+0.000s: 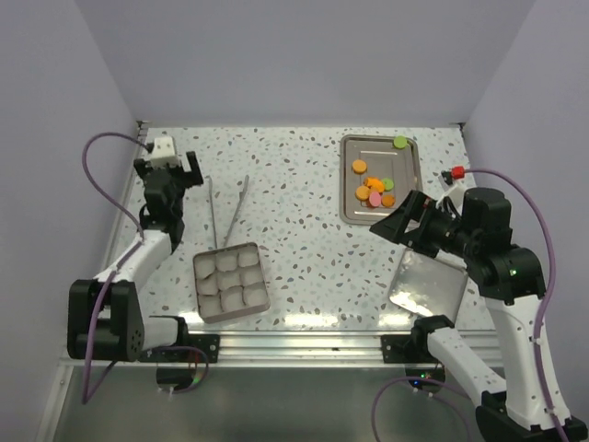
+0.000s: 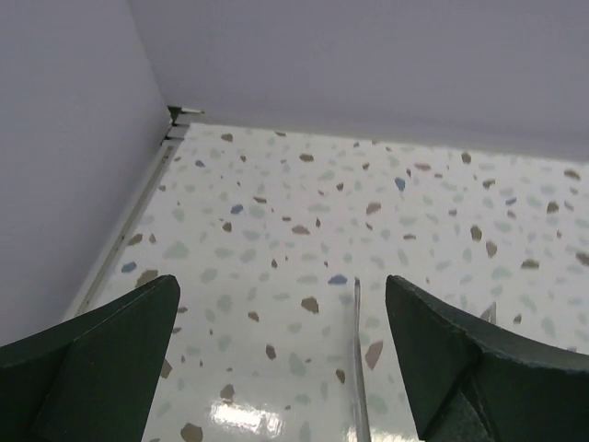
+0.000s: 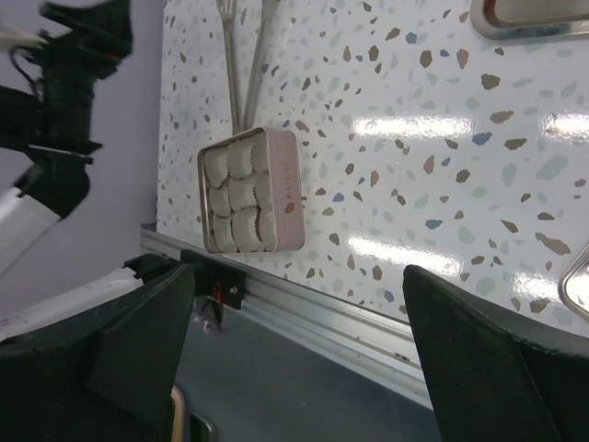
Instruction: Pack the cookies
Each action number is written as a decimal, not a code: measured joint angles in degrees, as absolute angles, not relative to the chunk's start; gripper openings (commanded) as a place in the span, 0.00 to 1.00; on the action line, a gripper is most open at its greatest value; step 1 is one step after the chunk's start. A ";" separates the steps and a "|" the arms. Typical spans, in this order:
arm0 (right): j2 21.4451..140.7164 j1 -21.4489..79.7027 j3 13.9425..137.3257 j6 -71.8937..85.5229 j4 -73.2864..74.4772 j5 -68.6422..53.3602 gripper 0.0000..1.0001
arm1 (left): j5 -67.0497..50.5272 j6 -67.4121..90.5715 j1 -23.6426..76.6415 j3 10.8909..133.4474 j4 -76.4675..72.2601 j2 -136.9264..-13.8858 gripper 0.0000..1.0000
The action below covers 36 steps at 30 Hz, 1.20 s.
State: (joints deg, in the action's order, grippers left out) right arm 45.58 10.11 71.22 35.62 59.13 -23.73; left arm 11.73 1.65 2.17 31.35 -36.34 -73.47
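On a metal tray (image 1: 352, 210) at the far right of the speckled table (image 1: 304, 239), the cookies (image 1: 375, 189) sit unpacked: a loose cluster of orange, pink, green and yellow discs, with one orange disc apart at the tray's left and one green disc at its far rim. Well apart, near the front edge on the left, the square tin (image 1: 231, 282) waits with white paper cups (image 3: 236, 191) filling its compartments, none visibly holding a cookie. Metal tongs (image 1: 228, 210) lie just beyond the tin, untouched. A flat shiny lid (image 1: 427, 284) rests near the front right. The right gripper (image 1: 402, 223) hovers beside the tray's near corner, jaws spread wide and empty; the left gripper (image 1: 168, 168) hangs at the far left, fingers likewise apart, gripping nothing. By all appearances the packing has not begun: every cookie remains to be moved into the tin.
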 measured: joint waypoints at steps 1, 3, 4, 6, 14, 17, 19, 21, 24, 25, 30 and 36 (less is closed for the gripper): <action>45.45 10.11 70.76 35.77 59.13 -23.79 0.99 | 13.43 2.98 2.15 36.82 -31.59 -73.54 1.00; 45.04 10.11 69.47 36.25 58.98 -24.08 0.99 | 17.28 6.44 2.17 46.11 -22.00 -74.13 1.00; 44.84 10.11 68.79 36.53 58.87 -24.23 0.99 | 19.20 8.51 2.13 50.11 -17.32 -74.87 1.00; 44.29 10.11 67.59 37.23 58.70 -24.73 0.99 | 20.93 11.55 1.72 55.96 -8.84 -77.14 1.00; 41.76 10.11 65.06 39.07 57.49 -25.26 0.99 | 14.28 16.08 0.19 61.21 17.32 -87.64 0.96; 40.95 10.11 64.01 39.55 57.30 -25.30 0.99 | 12.08 15.92 0.21 61.19 21.96 -88.84 0.90; 40.69 10.11 63.37 39.92 57.17 -25.28 0.99 | 10.61 15.84 0.21 61.19 23.44 -89.47 0.89; 40.47 10.11 62.94 40.12 57.10 -25.26 0.99 | 9.08 15.73 0.21 61.19 24.12 -90.41 0.87; 40.34 10.11 62.72 40.32 56.99 -25.28 0.99 | 6.83 15.75 0.36 61.19 24.53 -92.16 0.86; 40.34 10.11 62.65 40.36 56.95 -25.26 0.99 | 6.13 15.75 0.45 61.19 24.62 -92.62 0.86; 40.36 10.11 62.54 40.53 56.97 -25.26 0.99 | 4.10 15.88 1.69 62.96 24.93 -96.12 0.85; 40.53 10.11 62.57 40.51 57.04 -24.95 0.99 | 3.27 16.60 3.05 67.05 24.88 -102.54 0.65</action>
